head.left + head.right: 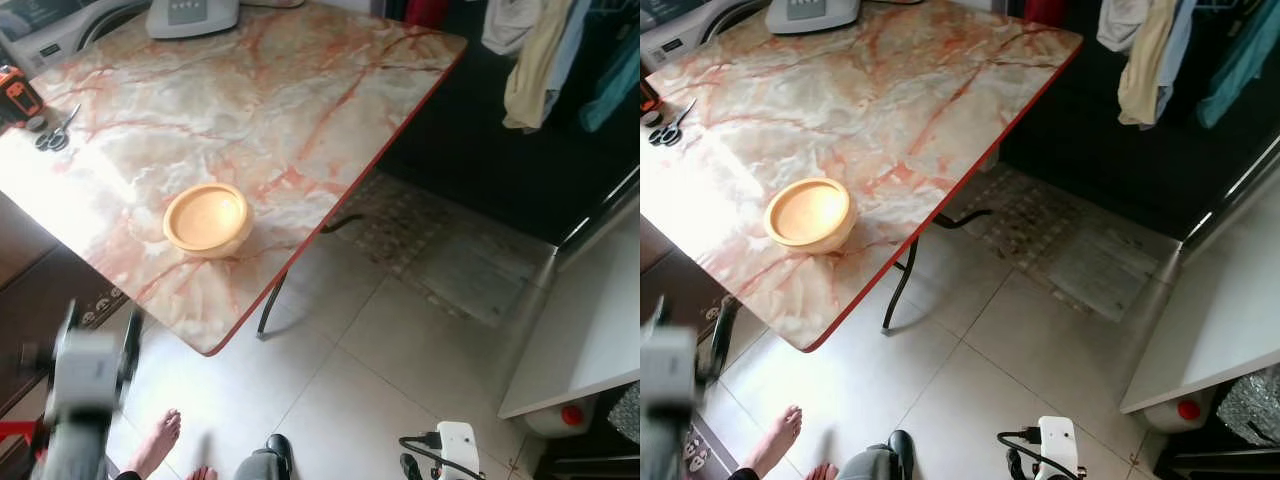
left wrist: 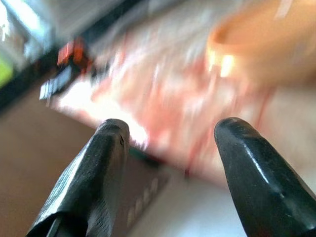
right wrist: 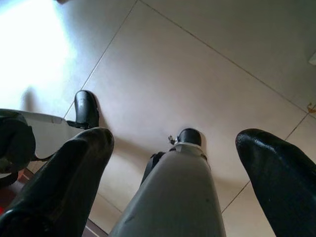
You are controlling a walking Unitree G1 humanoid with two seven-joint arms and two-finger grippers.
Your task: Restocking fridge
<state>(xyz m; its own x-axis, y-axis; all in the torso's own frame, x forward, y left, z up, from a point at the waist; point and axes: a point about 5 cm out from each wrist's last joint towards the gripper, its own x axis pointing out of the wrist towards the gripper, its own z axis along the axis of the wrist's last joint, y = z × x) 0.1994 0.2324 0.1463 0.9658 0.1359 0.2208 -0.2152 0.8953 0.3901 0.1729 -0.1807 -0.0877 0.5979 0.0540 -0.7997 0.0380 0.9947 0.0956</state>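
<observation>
Marble-patterned worktop with a red edge takes up most of the head views, reaching from 12 o'clock down toward 7 o'clock, over pale floor tiles. A white slab that may be the fridge door stands at 4 o'clock, though I cannot tell for certain. The tan wooden bowl sits alone near the worktop's near edge, just left of centre; scissors lie well apart at 10 o'clock. The left end effector is raised at 7 o'clock, its 2 fingers spread and empty, aimed at the blurred bowl and worktop corner. The right end effector hangs idle over the floor, fingers likewise apart with nothing between them. A person's bare foot rests at 7 o'clock. The step looks like an approach to the bowl: better to let the arm settle first, then bring 1 finger inside the rim and 1 outside.
</observation>
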